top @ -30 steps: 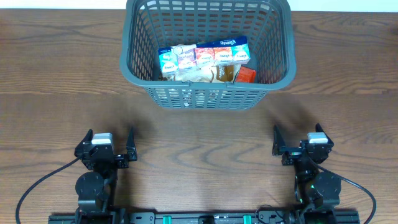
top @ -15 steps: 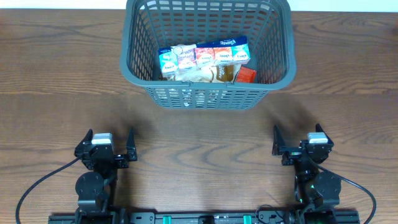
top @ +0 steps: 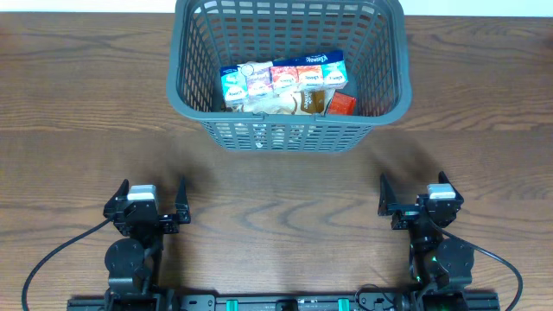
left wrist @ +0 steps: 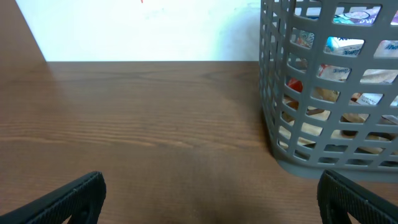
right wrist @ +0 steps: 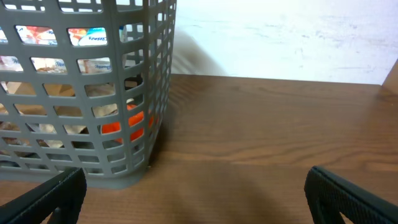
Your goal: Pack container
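The container is a dark grey slotted basket at the top middle of the wooden table. Several snack packets lie inside on its bottom. It also shows at the right of the left wrist view and at the left of the right wrist view, packets visible through the slots. My left gripper is open and empty near the front left edge, well short of the basket. My right gripper is open and empty near the front right edge. Between the jaws in both wrist views there is only bare table.
A white wall runs behind the table's far edge. Black cables trail from the arm bases at the front. Wooden tabletop lies between the grippers and the basket.
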Robot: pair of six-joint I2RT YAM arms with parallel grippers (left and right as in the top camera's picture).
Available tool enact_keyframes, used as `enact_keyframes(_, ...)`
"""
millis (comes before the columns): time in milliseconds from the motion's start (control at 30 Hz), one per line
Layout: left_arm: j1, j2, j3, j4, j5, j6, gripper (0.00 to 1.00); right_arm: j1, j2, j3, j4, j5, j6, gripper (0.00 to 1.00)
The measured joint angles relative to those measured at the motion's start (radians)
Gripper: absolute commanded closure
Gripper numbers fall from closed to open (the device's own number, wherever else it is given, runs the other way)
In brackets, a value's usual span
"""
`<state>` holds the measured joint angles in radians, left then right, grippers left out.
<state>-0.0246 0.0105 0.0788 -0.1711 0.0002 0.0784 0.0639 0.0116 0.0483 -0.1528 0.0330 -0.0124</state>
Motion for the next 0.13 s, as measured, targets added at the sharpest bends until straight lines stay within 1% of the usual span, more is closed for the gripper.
enact_keyframes(133, 0.0, 0.0, 0.0, 0.0, 0.0, 0.0, 0.02, 0.0, 0.0, 0.0, 0.0, 0.0, 0.0, 0.01)
